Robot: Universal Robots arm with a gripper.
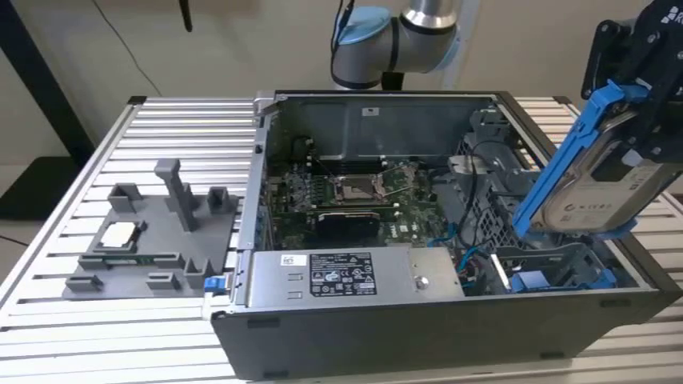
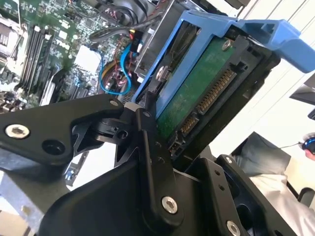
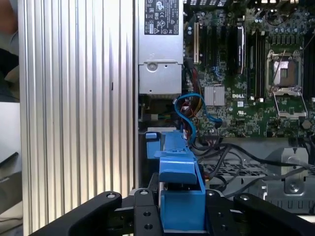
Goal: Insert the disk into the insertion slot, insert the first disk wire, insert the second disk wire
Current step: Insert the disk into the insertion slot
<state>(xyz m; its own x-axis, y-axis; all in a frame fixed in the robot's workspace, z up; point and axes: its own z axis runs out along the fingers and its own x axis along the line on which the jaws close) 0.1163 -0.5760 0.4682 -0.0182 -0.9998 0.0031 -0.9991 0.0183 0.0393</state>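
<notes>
Disk in its blue carrier is off the bench, tilted steeply, over the end of the PC case on the exterior view's right. Its lower edge sits just above the insertion slot, not seated in it. Tool is clenched on the disk's upper part; the second wrist view shows black fingers pressed against the carrier edge, green circuit side and connector exposed. Blue cable loops loose near the motherboard. Power supply lies beside the slot. Grey fixture tray sits on the bench at the exterior view's left.
</notes>
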